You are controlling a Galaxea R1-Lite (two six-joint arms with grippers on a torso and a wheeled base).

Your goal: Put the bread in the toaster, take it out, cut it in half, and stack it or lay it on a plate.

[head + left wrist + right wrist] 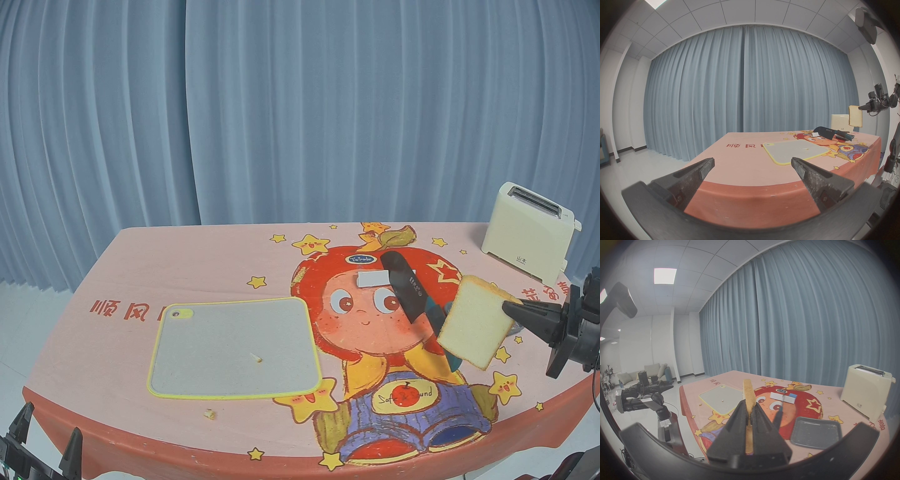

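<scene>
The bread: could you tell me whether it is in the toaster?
Out: the right end effector grips the bread aloft, apart from the toaster.

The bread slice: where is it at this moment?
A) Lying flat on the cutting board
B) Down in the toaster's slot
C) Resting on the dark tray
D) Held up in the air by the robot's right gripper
D: the right gripper is shut on the bread and holds it above the table, apart from the toaster and the cutting board.
</scene>
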